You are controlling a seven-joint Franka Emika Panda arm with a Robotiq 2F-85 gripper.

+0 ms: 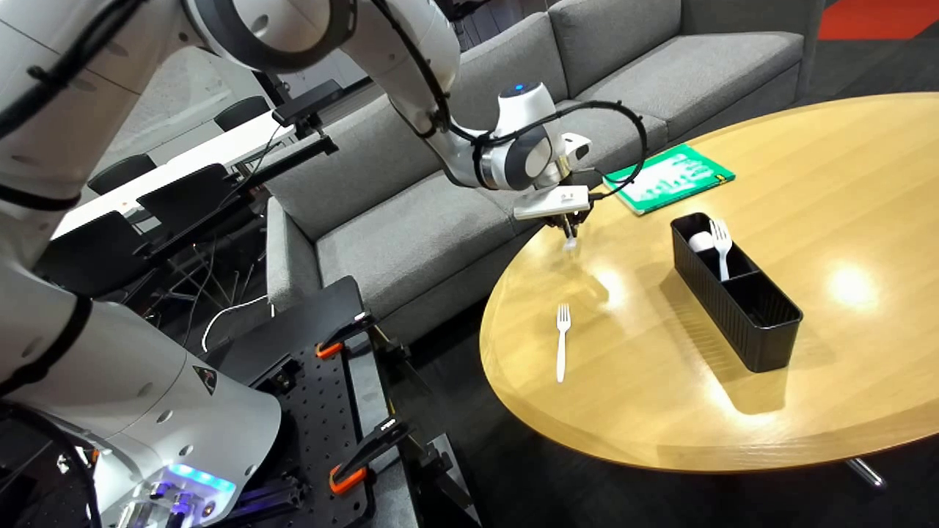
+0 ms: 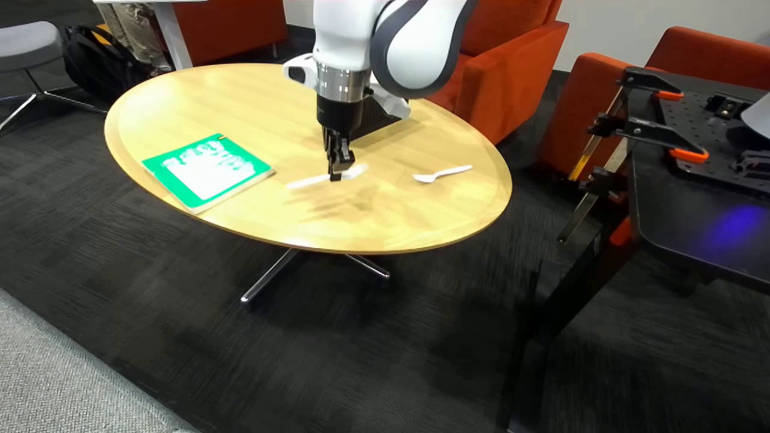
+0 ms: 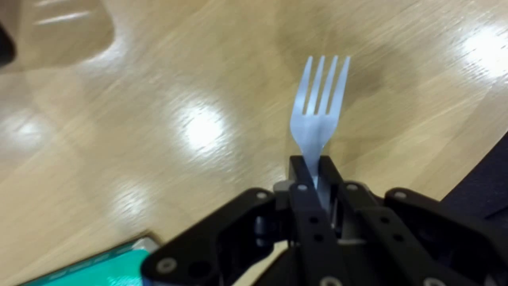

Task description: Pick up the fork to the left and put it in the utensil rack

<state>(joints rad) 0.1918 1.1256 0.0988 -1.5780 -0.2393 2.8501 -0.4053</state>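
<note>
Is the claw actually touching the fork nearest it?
Touching: the wrist view shows the claw shut on the white fork, black fingers pinching its handle from both sides.

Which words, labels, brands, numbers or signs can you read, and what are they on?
No text is readable.
Orange-tipped clamps: white markings, too blurred to read.
Robot base: triangular sign, details too small.
Green booklet: yellow corner mark, too small to read.
</note>
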